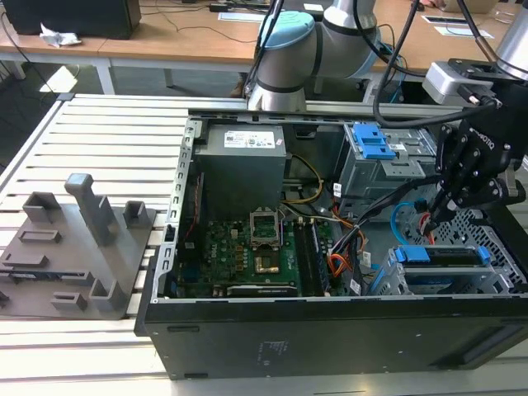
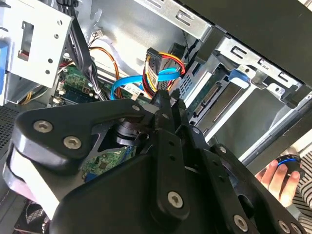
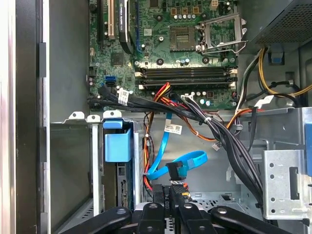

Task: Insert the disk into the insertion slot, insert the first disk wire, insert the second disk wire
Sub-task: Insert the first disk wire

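A: Fingers (image 3: 160, 198): drawn narrow, tips pinched on the red-yellow-black power cable at its plug. Confirm?

B: Confirmed. In the second wrist view the fingers (image 2: 165, 111) are nearly together. The blue wire (image 2: 124, 84) loops away from the tips, and the red-yellow-black power bundle (image 2: 163, 66) lies between them.

A: Gripper position?

B: Gripper (image 1: 434, 216) is inside the open computer case (image 1: 330, 338), toward the exterior view's right. Its tips point down, just above the insertion slot (image 1: 462, 285). It hangs between that slot and the taller cage (image 1: 400, 161) with the blue latch (image 1: 369, 142).

A: Disk?

B: Disk (image 1: 445, 257) lies flat in the insertion slot. Its blue carrier (image 1: 412, 254) shows at the end nearer the motherboard (image 1: 247, 247). In the first wrist view the blue carrier (image 3: 118, 145) is near the held plug but apart from it, with orange-red wires (image 3: 146, 165) running between the two. The plug is not touching the disk.

A: Anything else?

B: A grey fixture block (image 1: 74, 247) rests on the slatted table (image 1: 107, 132) at the exterior view's left, well apart from the case. In the second wrist view a person's hand (image 2: 279, 176) shows outside the case wall.
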### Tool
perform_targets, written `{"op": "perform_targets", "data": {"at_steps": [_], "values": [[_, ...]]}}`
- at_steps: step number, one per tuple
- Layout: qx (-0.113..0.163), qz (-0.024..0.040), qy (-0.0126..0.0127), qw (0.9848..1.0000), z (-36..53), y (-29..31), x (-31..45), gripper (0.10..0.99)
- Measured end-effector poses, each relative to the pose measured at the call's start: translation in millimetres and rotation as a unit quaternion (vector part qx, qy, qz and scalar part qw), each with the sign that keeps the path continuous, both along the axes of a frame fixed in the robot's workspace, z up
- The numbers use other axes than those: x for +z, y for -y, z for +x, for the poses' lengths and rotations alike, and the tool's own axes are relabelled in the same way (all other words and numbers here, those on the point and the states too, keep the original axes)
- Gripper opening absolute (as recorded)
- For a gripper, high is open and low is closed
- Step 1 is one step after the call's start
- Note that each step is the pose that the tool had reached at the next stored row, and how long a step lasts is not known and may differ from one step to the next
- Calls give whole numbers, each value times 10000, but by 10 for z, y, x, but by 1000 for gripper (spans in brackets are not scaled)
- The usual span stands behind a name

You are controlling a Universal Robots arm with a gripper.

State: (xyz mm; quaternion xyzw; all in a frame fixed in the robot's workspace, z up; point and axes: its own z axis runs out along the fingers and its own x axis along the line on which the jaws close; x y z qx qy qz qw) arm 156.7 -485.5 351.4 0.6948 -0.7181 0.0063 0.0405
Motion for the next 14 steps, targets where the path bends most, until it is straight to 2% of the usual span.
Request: {"op": "perform_targets", "data": {"at_steps": [7, 9, 10, 11, 14], "values": [[0, 2, 0, 10000, 1, 3, -5, 176], [0, 2, -14, 10000, 54, 9, -11, 176], [0, 17, -29, 10000, 100, 27, -18, 176], [0, 53, -33, 10000, 110, 91, -26, 176], [0, 102, -33, 9999, 110, 269, -32, 176]]}}
